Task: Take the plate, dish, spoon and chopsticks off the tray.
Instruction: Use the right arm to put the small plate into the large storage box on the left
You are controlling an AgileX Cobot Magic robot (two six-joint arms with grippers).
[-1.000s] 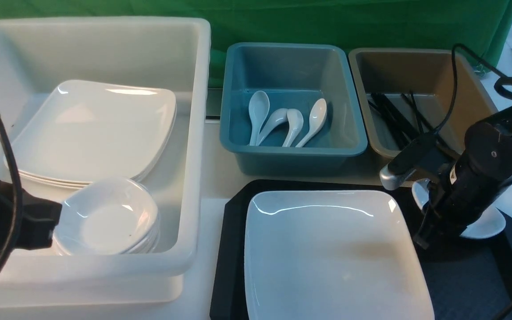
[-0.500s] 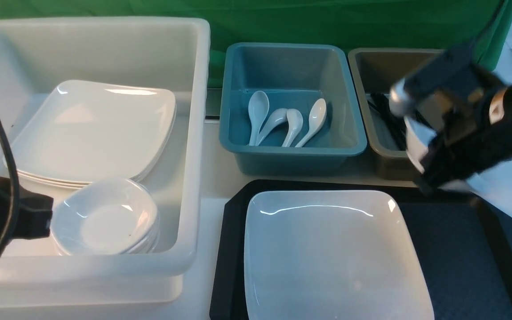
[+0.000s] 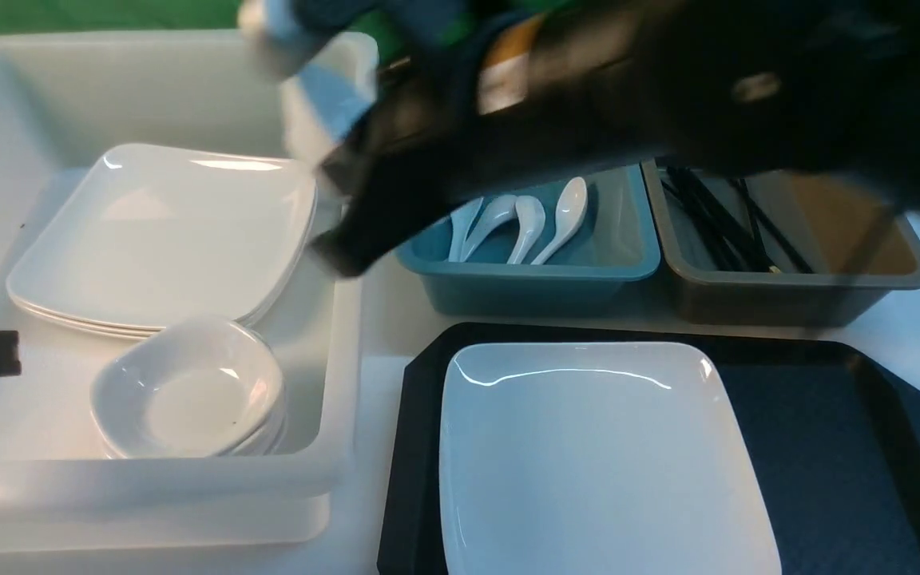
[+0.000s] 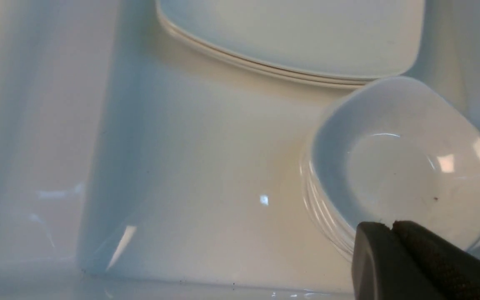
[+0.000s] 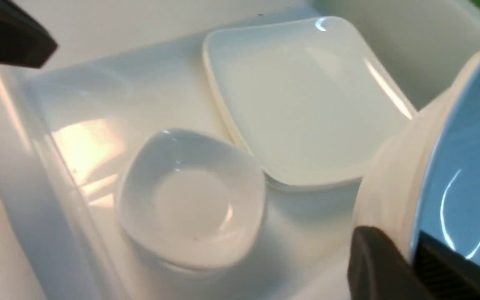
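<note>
Left edge of worktop point(image 3: 384, 315): white tub point(image 3: 346, 359) is holding a stack of large plates point(image 3: 164, 231) and a stack of small dishes point(image 3: 188, 391). Just beside the small stack the left claw point(image 4: 392, 227) is hanging, pads pressed together, nothing between them. Over the tub's far right corner the right claw point(image 5: 411, 254), blurred in the front view, is clamping the dish point(image 5: 394, 187) on edge by its rim. Toward the far edge: blue tub point(image 3: 540, 291) carrying four spoons point(image 3: 573, 200), then brown tub point(image 3: 787, 299) carrying chopsticks point(image 3: 703, 212). Near edge, right: plate point(image 3: 604, 455) is lying flat on the tray point(image 3: 827, 447), toward its left side.
</note>
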